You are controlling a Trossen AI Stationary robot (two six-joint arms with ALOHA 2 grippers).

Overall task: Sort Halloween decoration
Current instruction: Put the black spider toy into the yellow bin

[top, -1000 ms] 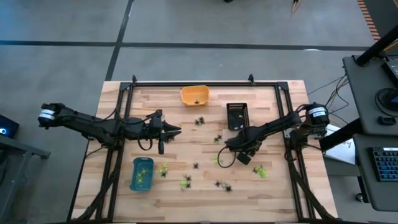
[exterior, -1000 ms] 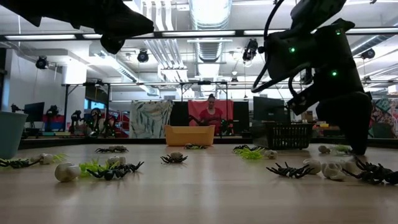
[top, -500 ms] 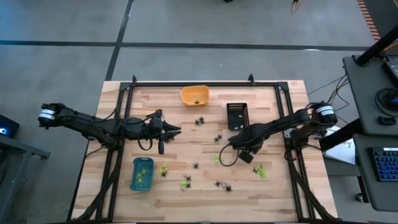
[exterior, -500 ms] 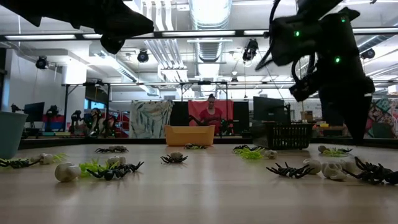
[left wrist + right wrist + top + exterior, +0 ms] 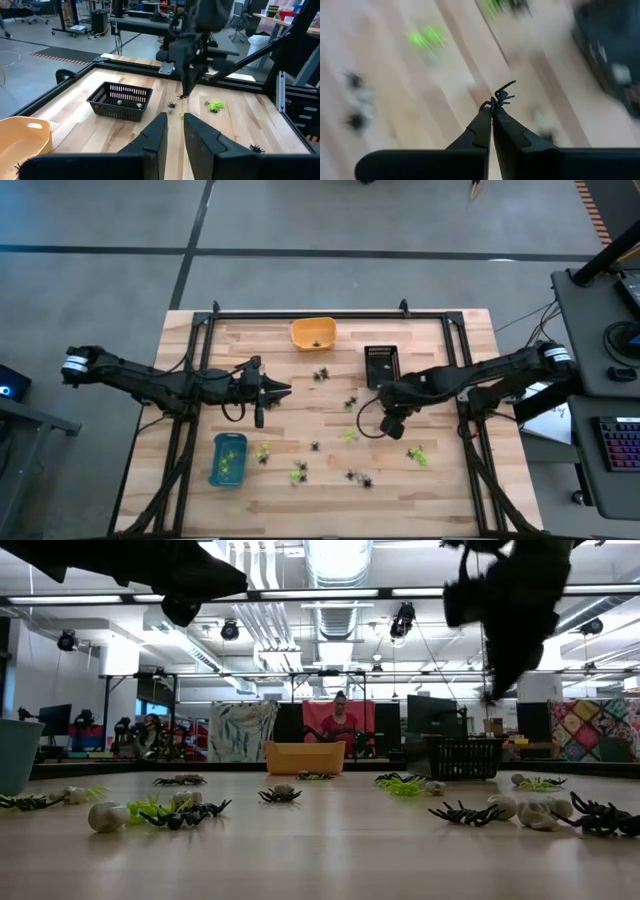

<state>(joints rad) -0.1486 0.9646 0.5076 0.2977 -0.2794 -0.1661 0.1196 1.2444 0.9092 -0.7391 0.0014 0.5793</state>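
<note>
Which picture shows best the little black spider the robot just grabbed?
The right wrist view: the black spider hangs right at the tips of the shut right gripper. The left wrist view shows it smaller, dangling under that gripper above the table. In the high and low views I cannot make it out.

Robotics lab: exposed ducts (image 5: 335, 565), workstations (image 5: 150, 22).

2 slim dark arms, matte black from base to tip, built of jointed links. White-and-black cylindrical motor housing at each outer end. Thin black cable looping loose under the right arm (image 5: 470, 380); a similar cable hanging by the left arm (image 5: 160, 383). Black tapered fingers (image 5: 480, 131), narrowing to fine points.
</note>
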